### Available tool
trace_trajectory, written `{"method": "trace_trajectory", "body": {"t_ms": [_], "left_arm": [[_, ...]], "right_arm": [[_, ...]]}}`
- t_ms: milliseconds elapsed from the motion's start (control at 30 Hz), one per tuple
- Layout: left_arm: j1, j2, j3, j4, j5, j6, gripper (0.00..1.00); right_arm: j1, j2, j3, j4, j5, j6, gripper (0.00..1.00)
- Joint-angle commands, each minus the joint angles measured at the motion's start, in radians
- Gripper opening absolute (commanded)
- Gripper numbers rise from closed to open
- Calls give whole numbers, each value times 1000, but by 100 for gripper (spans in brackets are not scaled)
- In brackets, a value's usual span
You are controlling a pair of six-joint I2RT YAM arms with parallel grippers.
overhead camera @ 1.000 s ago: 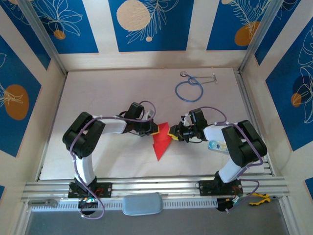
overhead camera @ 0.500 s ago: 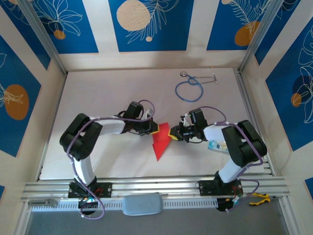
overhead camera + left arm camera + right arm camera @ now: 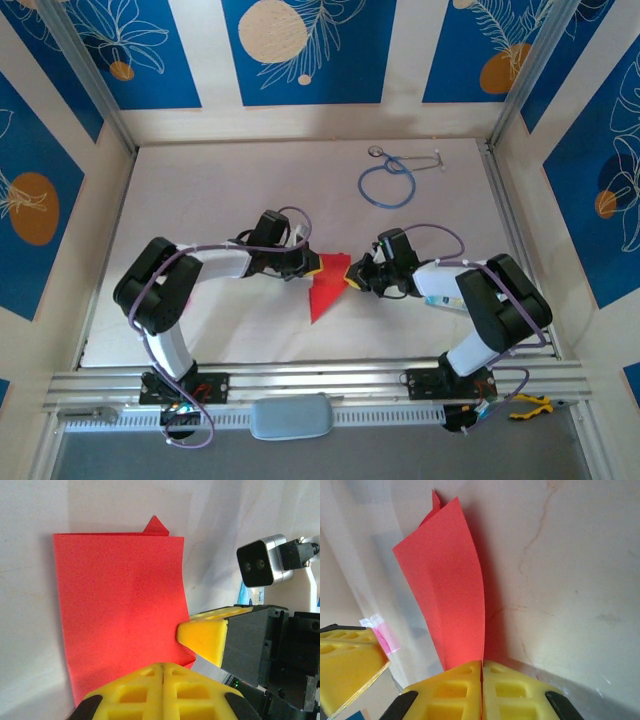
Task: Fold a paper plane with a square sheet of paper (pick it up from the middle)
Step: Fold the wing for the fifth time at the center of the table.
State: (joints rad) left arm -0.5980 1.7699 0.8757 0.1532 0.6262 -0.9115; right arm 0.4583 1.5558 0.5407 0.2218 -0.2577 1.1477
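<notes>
Red sheet (image 3: 322, 292), folded narrow: where does it sit relative to the two claws?

Mid-worktop (image 3: 200, 200), squarely between them. Its wide end is up at the claws. Its pointed end aims toward the near edge, leaning a little to the left arm's side. So the long axis runs away from both claws, back toward the arm bases.

And the grips?

Left claw (image 3: 316, 266) has its yellow fingers (image 3: 140, 692) pressed together on one edge of the wide end. Right claw (image 3: 352, 276) is pinching the opposite edge. From its wrist view the paper rises out of the closed pads (image 3: 455, 685) as a curved, standing flap.

Which arm is nearer?

Neither, I'd judge. Both touch it, tips almost facing each other across the sheet. The next crease seems to depend on that axis lying straight between them. If one claw pulls harder, such thin paper could skew or tear.

Anything in the way?

No. The blue stethoscope (image 3: 388, 182) lies well apart, toward the far side of the worktop.
</notes>
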Motion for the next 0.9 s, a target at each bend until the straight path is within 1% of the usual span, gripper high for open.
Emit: {"method": "trace_trajectory", "body": {"t_ms": [0,100,267,500,567,667,867], "left_arm": [[-10,3,-12,15,-16,-10,4],[-10,30,-2,3,-17,-1,4],[-11,84,25,2,-13,7,4],[-10,120,47,-53,-29,53,1],[-10,121,43,-52,-29,59,1],[-10,129,36,-38,-21,59,1],[-10,138,25,-14,-11,54,0]], "right_arm": [[11,-31,-13,-24,57,40,9],[11,-31,-14,-20,46,36,10],[11,-22,-17,21,-8,6,13],[2,-19,-19,56,-51,-32,18],[-7,-10,-14,67,-78,-47,21],[-19,12,-1,76,-123,-75,23],[-39,50,31,70,-170,-129,25]]}}
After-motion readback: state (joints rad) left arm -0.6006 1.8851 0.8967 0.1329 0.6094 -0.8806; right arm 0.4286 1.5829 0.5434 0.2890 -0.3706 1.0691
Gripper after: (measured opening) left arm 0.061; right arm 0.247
